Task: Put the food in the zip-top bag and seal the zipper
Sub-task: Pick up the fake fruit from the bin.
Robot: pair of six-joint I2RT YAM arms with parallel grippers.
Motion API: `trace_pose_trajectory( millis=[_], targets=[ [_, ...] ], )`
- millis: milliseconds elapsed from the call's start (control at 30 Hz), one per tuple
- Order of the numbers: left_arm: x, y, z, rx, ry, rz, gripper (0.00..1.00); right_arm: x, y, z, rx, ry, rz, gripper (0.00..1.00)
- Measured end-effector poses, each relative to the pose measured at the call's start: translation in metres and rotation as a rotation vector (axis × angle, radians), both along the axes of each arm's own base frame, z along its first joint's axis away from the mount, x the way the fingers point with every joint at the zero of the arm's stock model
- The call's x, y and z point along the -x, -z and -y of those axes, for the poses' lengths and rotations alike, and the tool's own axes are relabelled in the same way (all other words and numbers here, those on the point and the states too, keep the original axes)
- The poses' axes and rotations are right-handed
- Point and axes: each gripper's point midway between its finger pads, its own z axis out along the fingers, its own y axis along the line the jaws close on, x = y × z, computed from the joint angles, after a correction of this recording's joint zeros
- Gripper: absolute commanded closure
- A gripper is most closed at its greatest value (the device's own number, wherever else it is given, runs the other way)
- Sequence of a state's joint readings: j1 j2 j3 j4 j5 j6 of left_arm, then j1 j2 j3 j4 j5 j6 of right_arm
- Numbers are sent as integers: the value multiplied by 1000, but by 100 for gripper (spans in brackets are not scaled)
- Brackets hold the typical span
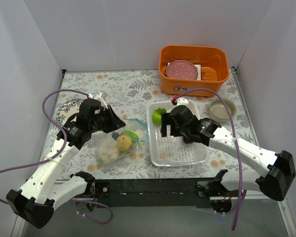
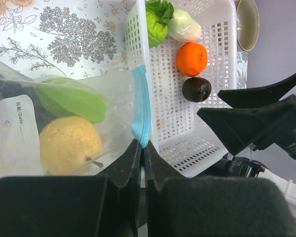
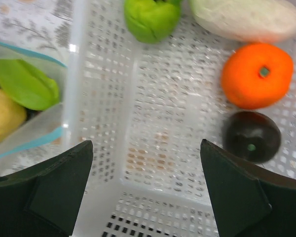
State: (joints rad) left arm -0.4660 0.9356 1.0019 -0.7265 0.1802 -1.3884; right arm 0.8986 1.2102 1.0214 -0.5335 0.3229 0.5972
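The clear zip-top bag lies left of the white perforated tray. It holds a yellow lemon, a green piece and something dark. My left gripper is shut on the light blue zipper at the bag's mouth; it also shows in the top view. My right gripper is open and empty above the tray, as the top view also shows. In the tray lie a green pepper, a white-green cabbage, an orange and a dark plum.
An orange bin with a pink plate stands at the back. A beige bowl sits right of the tray. White walls close in the patterned table on three sides.
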Motion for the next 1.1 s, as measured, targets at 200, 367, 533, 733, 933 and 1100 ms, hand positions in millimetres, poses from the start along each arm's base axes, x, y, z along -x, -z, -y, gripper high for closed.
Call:
trace_pose_trajectory(
  millis=[200,367,533,733,933,1100],
  targets=[
    [-4,4,4,6,5,-15,100,15,46,57,156,120,-96,4],
    [-4,4,4,5,4,-15,100,9,60,87,178,219,-131,4],
    [-4,4,5,6,6,-17,100,8,73,101,192,253,-152,4],
    [-6,6,7,7,12,-24,100,-5,78,101,182,252,-146,6],
    [-6,6,7,8,14,-26,100,-14,92,98,203,239,-168,14],
    [-6,6,7,8,14,-26,100,-15,98,98,213,234,-173,19]
  ],
)
